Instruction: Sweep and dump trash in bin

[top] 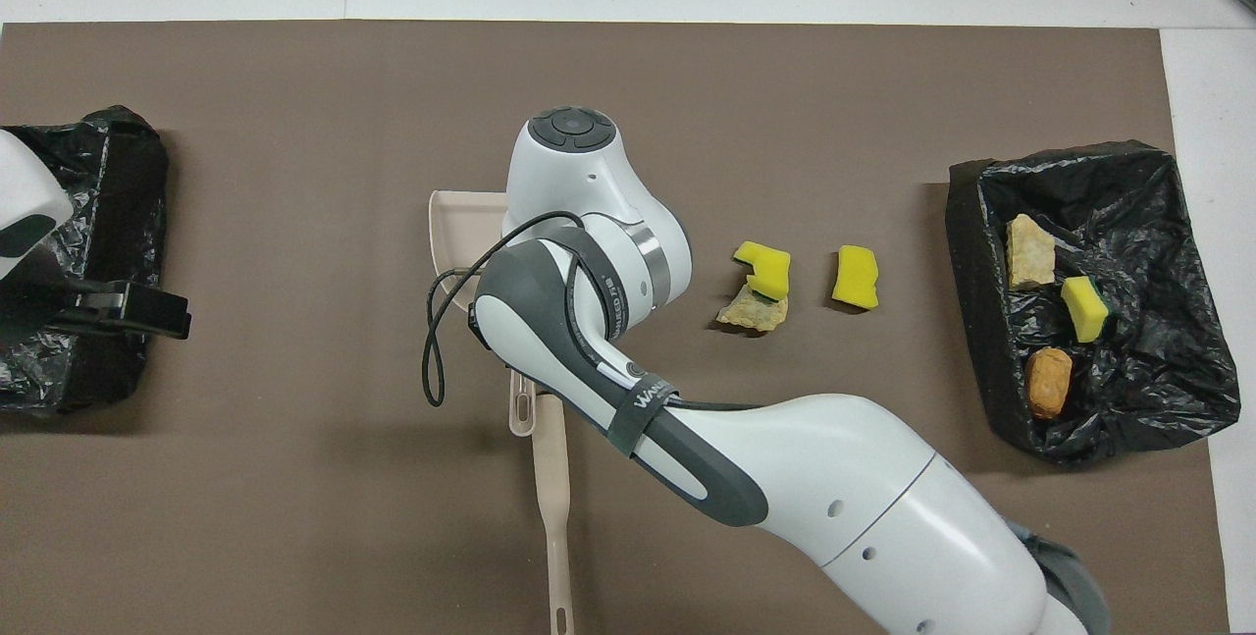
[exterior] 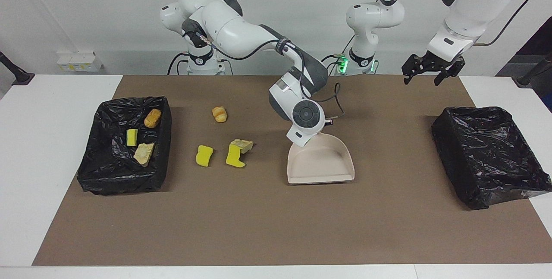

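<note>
My right gripper (exterior: pixel 327 120), mostly hidden by its own wrist, is shut on the handle of the beige dustpan (exterior: pixel 321 164), which sits low at the middle of the mat. Loose trash lies beside the pan toward the right arm's end: a croissant lump (exterior: pixel 220 114), a yellow sponge (exterior: pixel 204 155) and a yellow sponge leaning on a tan lump (exterior: pixel 236 154). The black-lined bin (exterior: pixel 120 182) at that end holds three scraps. My left gripper (exterior: pixel 427 74) hangs open and empty over the other bin (top: pixel 98 223).
That second black-lined bin (exterior: pixel 487 154), at the left arm's end, shows nothing inside. A beige brush handle (top: pixel 551 498) lies on the mat, nearer to the robots than the dustpan. The brown mat (exterior: pixel 276 227) covers the middle of the white table.
</note>
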You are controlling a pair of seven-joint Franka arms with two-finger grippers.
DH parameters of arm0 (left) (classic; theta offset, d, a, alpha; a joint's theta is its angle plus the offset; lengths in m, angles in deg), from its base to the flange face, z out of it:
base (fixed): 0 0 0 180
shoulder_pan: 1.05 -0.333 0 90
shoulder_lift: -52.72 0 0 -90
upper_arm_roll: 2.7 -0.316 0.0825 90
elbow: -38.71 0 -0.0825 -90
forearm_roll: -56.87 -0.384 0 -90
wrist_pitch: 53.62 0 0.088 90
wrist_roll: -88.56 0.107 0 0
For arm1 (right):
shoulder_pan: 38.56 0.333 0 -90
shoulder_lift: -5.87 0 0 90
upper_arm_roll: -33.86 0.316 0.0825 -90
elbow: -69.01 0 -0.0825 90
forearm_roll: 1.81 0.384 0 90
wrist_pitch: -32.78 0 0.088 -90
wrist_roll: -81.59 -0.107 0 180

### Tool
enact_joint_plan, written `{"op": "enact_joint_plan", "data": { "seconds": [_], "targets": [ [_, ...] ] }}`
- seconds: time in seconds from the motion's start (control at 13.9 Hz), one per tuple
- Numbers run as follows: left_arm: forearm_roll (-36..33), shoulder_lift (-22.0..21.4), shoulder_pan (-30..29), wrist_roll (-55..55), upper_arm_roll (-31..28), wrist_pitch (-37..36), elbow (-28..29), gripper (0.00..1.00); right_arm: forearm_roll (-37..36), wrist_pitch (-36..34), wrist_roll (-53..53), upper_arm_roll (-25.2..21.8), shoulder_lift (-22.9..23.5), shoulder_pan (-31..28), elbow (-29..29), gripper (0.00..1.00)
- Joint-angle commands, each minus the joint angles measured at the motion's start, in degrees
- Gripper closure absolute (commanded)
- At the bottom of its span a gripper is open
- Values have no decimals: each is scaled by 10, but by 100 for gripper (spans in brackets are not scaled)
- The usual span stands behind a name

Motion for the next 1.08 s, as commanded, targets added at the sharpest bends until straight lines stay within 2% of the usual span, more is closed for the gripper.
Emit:
{"op": "enact_joint_plan", "data": {
  "seconds": [0.0,0.07,0.22,0.58,0.72,0.86,1.01],
  "targets": [
    [-1,-17,3,2,-4,5,19,0,-27,37,-3,6,-12,-4,22,60],
    [-1,-17,2,2,-4,5,19,0,-28,41,-1,6,-13,-3,23,34],
    [-1,-17,4,1,-4,5,19,0,-34,41,-5,6,-22,-4,23,0],
    [4,-13,8,-1,-3,12,19,0,-84,22,-11,0,-96,-38,23,0],
    [6,-14,10,-30,-2,26,28,0,-94,-15,-13,-1,-132,-84,23,0],
    [8,-12,28,-41,-2,54,38,0,-142,-69,-3,0,-179,-138,24,0],
    [30,-8,44,-57,-3,62,53,0,-151,-116,-5,0,-206,-197,24,0]
  ]
}}
